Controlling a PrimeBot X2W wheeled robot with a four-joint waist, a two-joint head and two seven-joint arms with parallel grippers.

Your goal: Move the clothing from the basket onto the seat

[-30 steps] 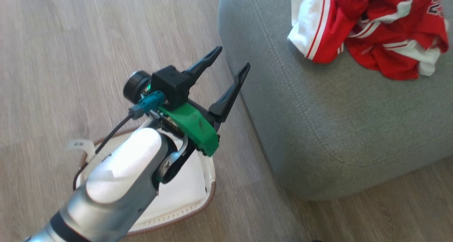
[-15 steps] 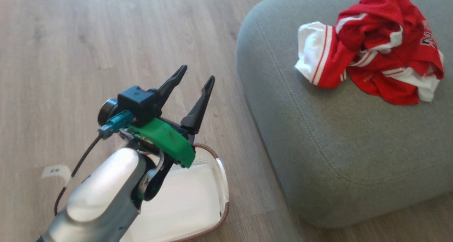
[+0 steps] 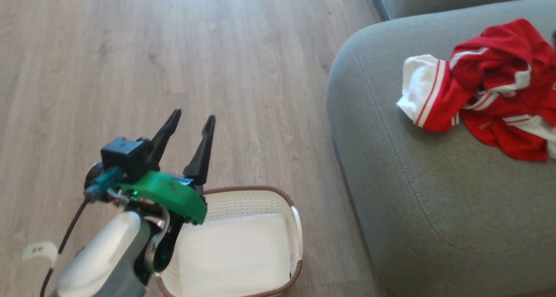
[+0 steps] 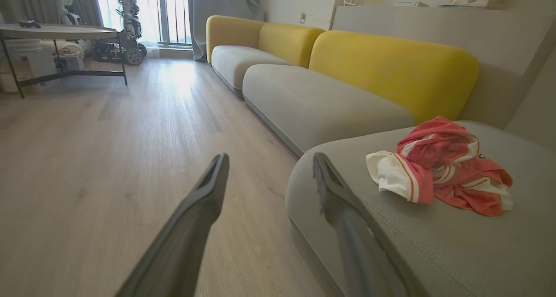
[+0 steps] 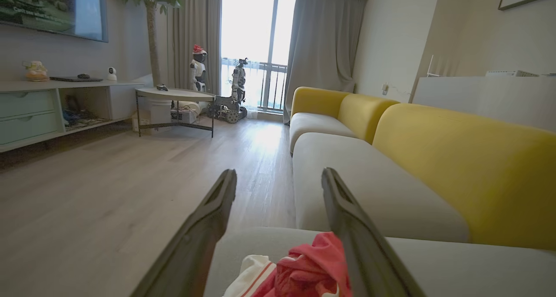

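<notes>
The clothing [image 3: 482, 93] is seen as one crumpled heap of shiny red fabric with white panels and red-and-white striped trim. It is bunched so tightly that the number of garments cannot be told. It is found on top of the seat [image 3: 434, 193], a large grey-green cushion with rounded corners and a stitched seam, toward the far right side. One basket [image 3: 260, 188] is seen on the wooden floor [image 3: 173, 49] just beside the seat's front edge, and its white perforated wall, white bottom and brown braided rim are exposed. Part of the basket's far left corner is covered by the left arm. The left gripper [image 3: 193, 114] is held above the floor beyond the basket, with its two dark fingers spread apart and nothing between them. In the right wrist view the right gripper [image 5: 278, 172] is likewise spread and nothing is pinched, and the clothing is seen low between its fingers. A small white label [image 3: 39, 249] is attached to the left arm's cable at the left. Beyond the seat, two more grey cushions and two yellow backrests [image 4: 391, 71] are lined along the wall. One round table [image 4: 56, 31] and two other robots [image 5: 197, 69] are placed near the window.
</notes>
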